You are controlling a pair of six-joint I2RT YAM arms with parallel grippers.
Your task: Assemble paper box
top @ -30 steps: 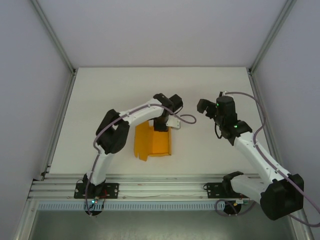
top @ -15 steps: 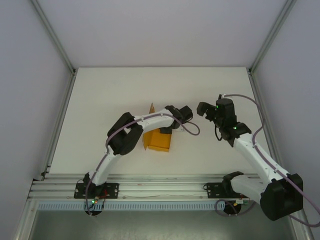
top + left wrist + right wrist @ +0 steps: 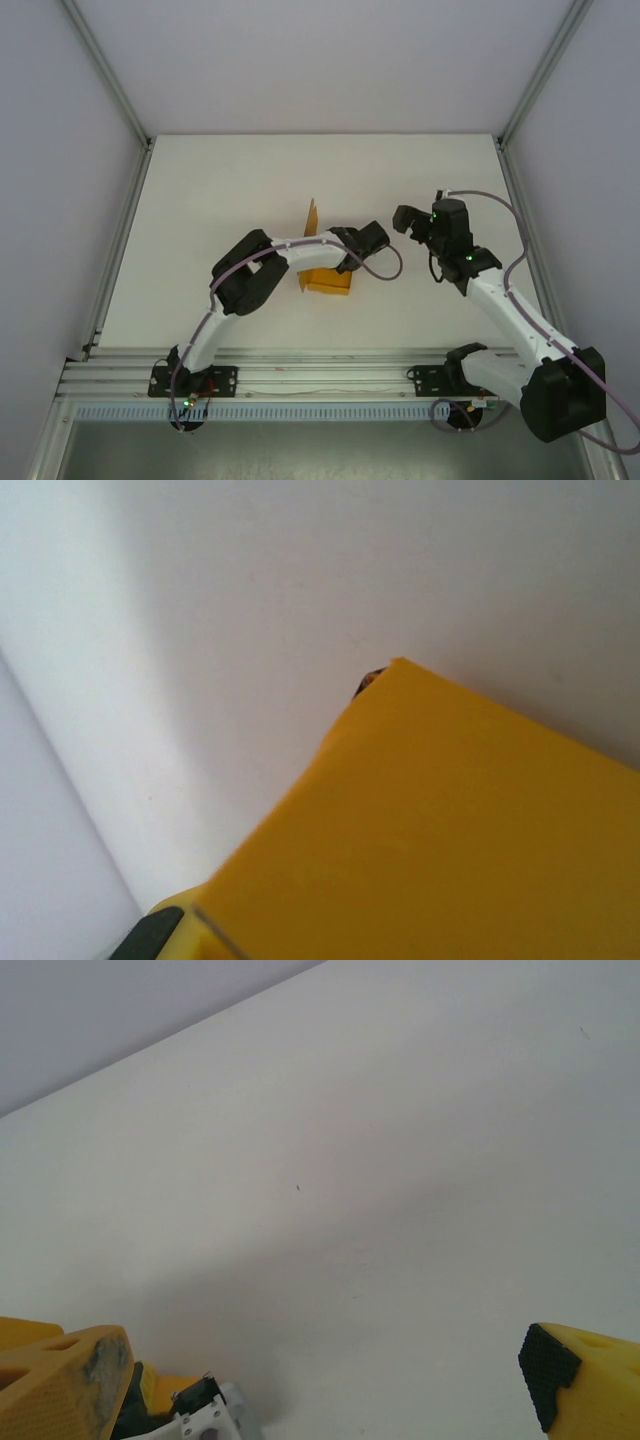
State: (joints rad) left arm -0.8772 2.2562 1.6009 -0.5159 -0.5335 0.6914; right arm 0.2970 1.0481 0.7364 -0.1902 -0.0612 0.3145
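The paper box (image 3: 328, 281) is a bright orange folded card lying mid-table, with one flap (image 3: 312, 217) standing up at its left side. My left gripper (image 3: 338, 264) reaches over it from the left and is shut on the card. In the left wrist view the orange card (image 3: 450, 830) lies right against the camera and hides the jaws, apart from one dark pad (image 3: 150, 935) at the bottom left. My right gripper (image 3: 404, 217) hovers to the right of the box, apart from it. It is open, with bare table between its yellow fingers (image 3: 62, 1385).
The white table (image 3: 220, 190) has walls on the left, right and back, with metal frame posts (image 3: 110, 75) in the corners. An aluminium rail (image 3: 320, 372) with both arm bases runs along the near edge. The left arm's wrist (image 3: 200, 1418) shows low in the right wrist view.
The left arm has swung right and lower, dragging the box to the right and tipping it, so a flap now stands up. The right arm has hardly moved.
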